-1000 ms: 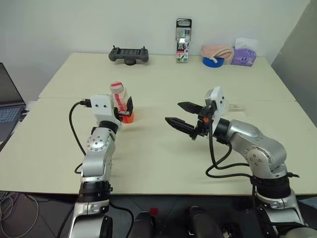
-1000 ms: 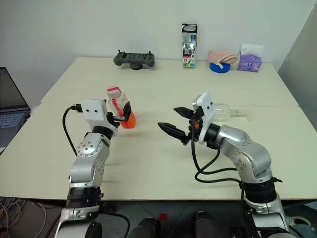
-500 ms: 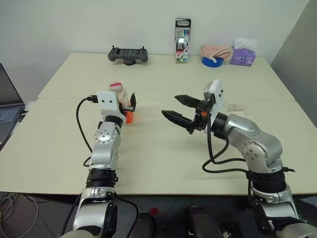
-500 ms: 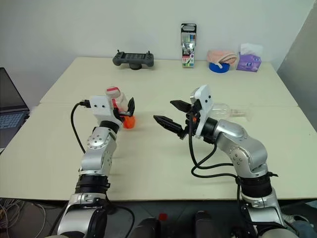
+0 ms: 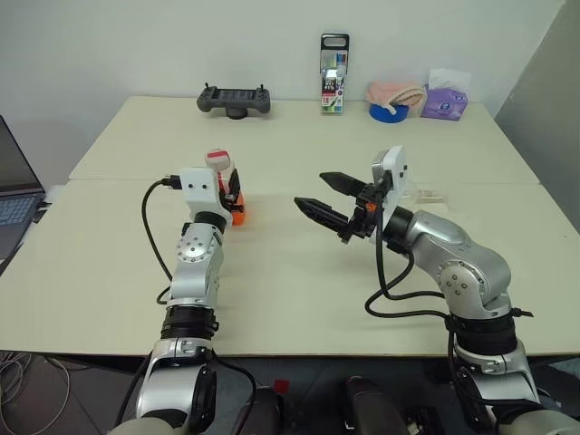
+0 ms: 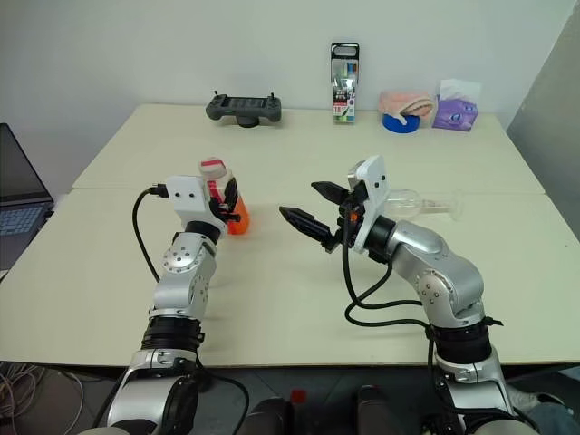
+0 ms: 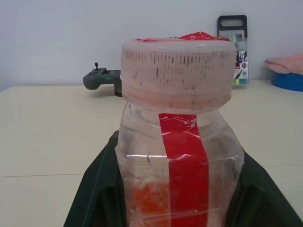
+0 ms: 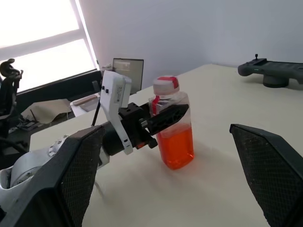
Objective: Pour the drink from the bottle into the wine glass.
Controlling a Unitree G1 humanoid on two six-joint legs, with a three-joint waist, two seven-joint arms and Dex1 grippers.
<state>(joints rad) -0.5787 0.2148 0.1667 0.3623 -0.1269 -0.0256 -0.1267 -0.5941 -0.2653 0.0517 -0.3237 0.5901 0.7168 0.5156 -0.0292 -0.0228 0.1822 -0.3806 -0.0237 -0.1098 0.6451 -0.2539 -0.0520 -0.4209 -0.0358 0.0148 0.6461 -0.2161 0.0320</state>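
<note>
The left gripper (image 6: 227, 198) is closed on the capped bottle (image 8: 173, 125), which stands upright on the table (image 5: 290, 299) between its fingers. The right gripper (image 5: 324, 195) hangs fully open and empty; the wine glass (image 6: 424, 205) lies on its side just behind it. Remaining, by judgement: uncapping, righting the glass, pouring the drink (image 8: 176, 146).

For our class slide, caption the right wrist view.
Left gripper fingers shut on small clear plastic bottle of orange drink, upright on the cream table.

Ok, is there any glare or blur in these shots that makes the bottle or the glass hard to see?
Right wrist view: a bright blown-out window behind, yet the bottle stays crisp. Left wrist view: bottle close up and sharp, the controller behind it soft. Right eye view: even light, but the clear wine glass nearly melts into the pale table.
</note>
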